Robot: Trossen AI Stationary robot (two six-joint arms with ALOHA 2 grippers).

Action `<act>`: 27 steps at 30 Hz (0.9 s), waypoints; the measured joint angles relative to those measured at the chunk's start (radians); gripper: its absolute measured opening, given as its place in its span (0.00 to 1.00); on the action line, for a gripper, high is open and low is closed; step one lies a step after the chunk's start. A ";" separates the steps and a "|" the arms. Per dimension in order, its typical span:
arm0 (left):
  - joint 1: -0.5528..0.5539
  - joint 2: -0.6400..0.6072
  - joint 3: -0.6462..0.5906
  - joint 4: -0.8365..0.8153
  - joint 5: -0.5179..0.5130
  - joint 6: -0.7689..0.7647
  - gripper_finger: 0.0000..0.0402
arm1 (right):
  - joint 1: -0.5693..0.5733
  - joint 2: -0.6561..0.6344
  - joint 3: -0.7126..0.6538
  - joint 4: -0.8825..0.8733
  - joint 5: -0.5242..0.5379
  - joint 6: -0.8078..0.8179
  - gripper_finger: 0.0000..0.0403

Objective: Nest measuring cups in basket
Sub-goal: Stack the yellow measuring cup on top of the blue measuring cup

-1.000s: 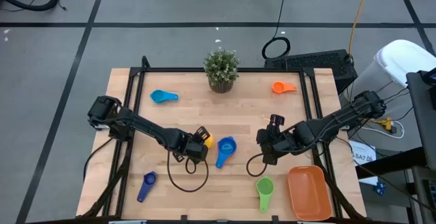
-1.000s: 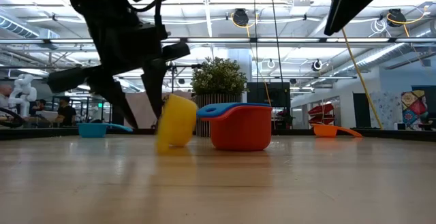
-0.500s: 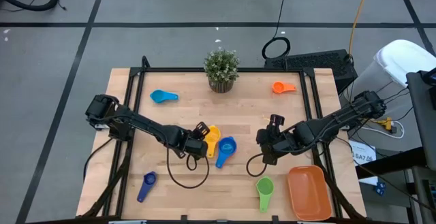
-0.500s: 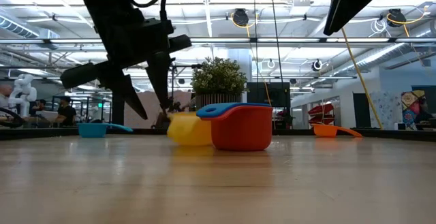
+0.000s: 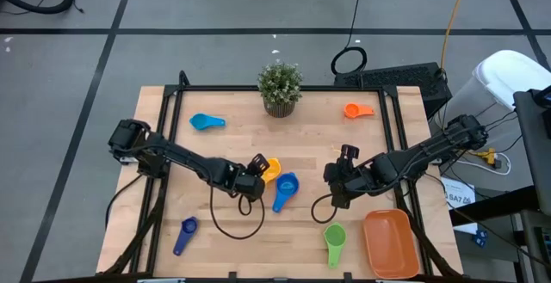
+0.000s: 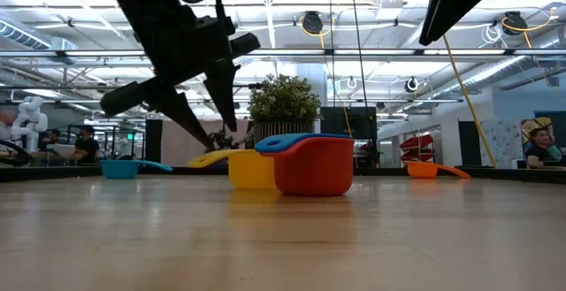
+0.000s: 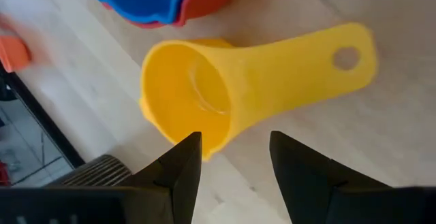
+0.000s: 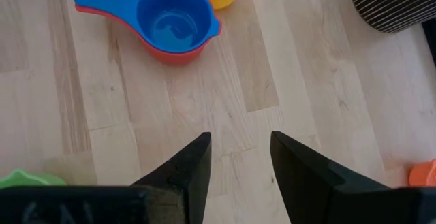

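1. Where the light wooden table [image 5: 301, 137] stood on grey floor, a potted plant [image 5: 280, 88] sat at its far edge, and the low view showed a lit hall behind.
2. Scattered cups lay about: light blue cup [image 5: 206, 122], orange cup [image 5: 357, 110], dark blue cup [image 5: 185, 234], green cup [image 5: 334, 240]; the orange basket [image 5: 392, 243] sat beside the green one.
3. Mid-table, the blue cup [image 5: 285, 188] sat nested in a red cup [image 8: 178, 52], with the yellow cup [image 5: 270, 170] upright just beside.
4. Reaching low, the left gripper [image 5: 253, 180] was parted and empty beside the yellow cup; the right gripper [image 5: 342, 186] hovered, fingers spread, holding nothing.
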 joint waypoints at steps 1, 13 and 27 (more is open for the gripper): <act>0.007 0.000 0.000 0.006 0.000 0.016 0.44 | 0.000 0.000 0.000 0.000 0.000 0.000 0.36; 0.095 0.000 0.000 0.014 0.082 0.066 0.44 | 0.000 0.000 0.000 0.015 0.001 -0.001 0.36; 0.075 0.023 -0.010 0.062 0.129 0.140 0.44 | 0.000 0.000 0.000 0.014 0.002 0.001 0.36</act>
